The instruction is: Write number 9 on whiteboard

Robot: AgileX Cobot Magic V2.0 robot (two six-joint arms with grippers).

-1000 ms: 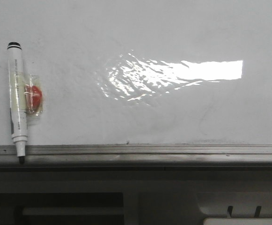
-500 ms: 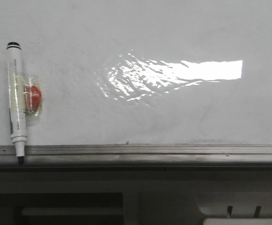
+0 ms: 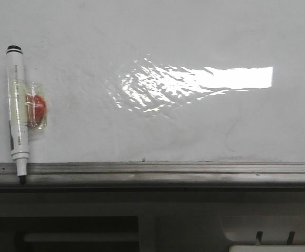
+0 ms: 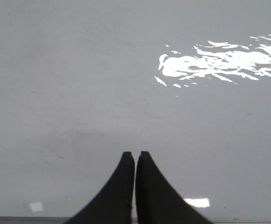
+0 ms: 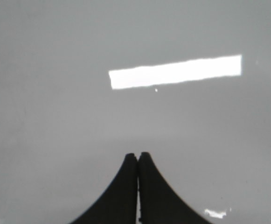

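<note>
The whiteboard (image 3: 194, 31) fills the front view, glossy white with faint smudges, a bright glare patch and a grey metal lower rail (image 3: 162, 169). No number 9 shows on it. A white marker (image 3: 17, 110) with black ends lies at the board's left, taped beside a red piece, its tip over the rail. Neither gripper appears in the front view. In the left wrist view my left gripper (image 4: 135, 154) is shut with nothing in it, facing bare board (image 4: 79, 84). My right gripper (image 5: 138, 155) is likewise shut and empty over bare board (image 5: 56, 116).
Below the rail runs a dark band, and under it lies dark grey equipment with a recess (image 3: 79, 236) at the left and a white edge (image 3: 273, 247) at the lower right. A red piece under clear tape (image 3: 36, 107) sits beside the marker.
The front view has shifted very slightly; the marker and board look otherwise the same.
</note>
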